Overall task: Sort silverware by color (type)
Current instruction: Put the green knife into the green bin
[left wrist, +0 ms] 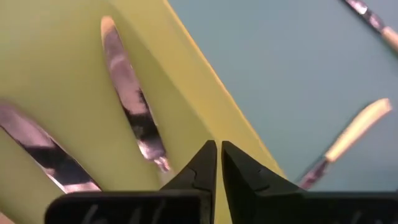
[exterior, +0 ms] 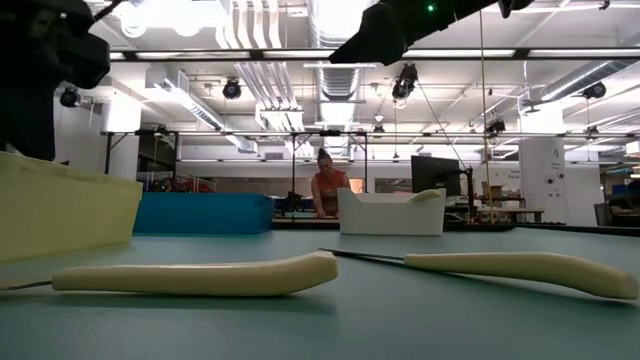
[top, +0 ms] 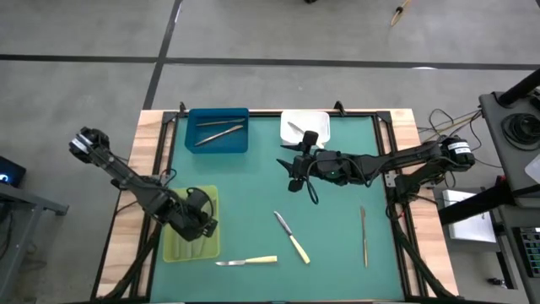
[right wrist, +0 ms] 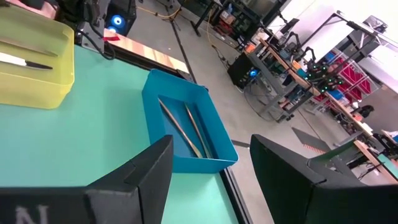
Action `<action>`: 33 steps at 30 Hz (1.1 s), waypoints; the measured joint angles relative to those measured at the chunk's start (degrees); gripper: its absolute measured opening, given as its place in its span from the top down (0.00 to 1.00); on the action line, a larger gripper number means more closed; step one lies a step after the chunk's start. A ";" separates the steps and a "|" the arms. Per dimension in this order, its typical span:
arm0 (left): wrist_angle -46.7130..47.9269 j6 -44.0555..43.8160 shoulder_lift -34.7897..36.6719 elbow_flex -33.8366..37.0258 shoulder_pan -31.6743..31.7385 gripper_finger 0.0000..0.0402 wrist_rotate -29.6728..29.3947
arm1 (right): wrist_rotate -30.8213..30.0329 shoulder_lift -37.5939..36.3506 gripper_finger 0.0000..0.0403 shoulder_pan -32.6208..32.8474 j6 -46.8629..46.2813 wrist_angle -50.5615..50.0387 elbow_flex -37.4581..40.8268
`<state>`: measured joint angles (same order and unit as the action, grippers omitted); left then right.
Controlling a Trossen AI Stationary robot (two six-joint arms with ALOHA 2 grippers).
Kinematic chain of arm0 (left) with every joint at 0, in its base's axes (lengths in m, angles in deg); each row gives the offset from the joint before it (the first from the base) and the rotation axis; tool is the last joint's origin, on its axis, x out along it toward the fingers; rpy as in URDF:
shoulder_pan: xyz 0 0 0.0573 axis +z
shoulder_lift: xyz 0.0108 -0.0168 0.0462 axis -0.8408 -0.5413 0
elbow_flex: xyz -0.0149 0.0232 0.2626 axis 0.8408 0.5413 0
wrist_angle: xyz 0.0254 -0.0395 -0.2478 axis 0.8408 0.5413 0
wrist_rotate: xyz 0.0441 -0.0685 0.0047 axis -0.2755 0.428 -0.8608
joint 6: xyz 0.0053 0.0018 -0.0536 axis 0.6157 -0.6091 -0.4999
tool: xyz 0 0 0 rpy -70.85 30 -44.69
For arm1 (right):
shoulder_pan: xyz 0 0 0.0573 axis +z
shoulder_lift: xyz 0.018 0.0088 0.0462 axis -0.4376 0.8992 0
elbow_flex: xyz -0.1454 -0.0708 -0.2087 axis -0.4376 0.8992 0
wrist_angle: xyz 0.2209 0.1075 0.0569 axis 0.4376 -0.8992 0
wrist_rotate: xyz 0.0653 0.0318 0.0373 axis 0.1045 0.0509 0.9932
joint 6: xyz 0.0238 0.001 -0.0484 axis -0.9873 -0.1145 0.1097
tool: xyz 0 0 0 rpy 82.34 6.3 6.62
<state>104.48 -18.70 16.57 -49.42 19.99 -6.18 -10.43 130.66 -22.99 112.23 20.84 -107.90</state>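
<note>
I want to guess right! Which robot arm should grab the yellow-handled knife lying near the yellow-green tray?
Probably the left. Its gripper hangs over the yellow-green tray, beside that knife. The right gripper is open, farther off near the white tray.

white tray [top: 314,123] holds one pale utensil, yellow-green tray [top: 179,247] partly under left arm

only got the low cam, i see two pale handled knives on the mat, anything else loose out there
Observer: Yes, one all-brown utensil lies alone on the mat, on the right arm's side.
Operator: wheres the left gripper
Observer: The left gripper is over the yellow-green tray, shut on nothing; sorted utensils lie in that tray.
Operator: and the right one
Observer: The right gripper is open and empty above the mat, close to the white tray.
</note>
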 joint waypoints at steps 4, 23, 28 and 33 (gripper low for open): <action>0.02 6.31 0.23 1.24 1.98 1.00 0.00 | 0.00 0.00 0.49 0.00 0.00 0.17 0.00; -6.33 32.47 0.05 9.53 3.88 1.00 -6.33 | 0.00 0.02 0.49 0.00 -0.02 0.39 0.00; -6.81 37.08 0.05 10.66 3.88 1.00 -10.54 | 0.00 0.02 0.49 0.00 -0.02 0.39 0.00; -11.07 39.44 0.05 12.88 3.88 1.00 -11.10 | -0.02 0.02 0.49 0.00 0.31 0.37 0.00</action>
<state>93.40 20.75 16.63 -36.54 23.87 -17.28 -10.46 130.68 -22.99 112.53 21.20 -107.90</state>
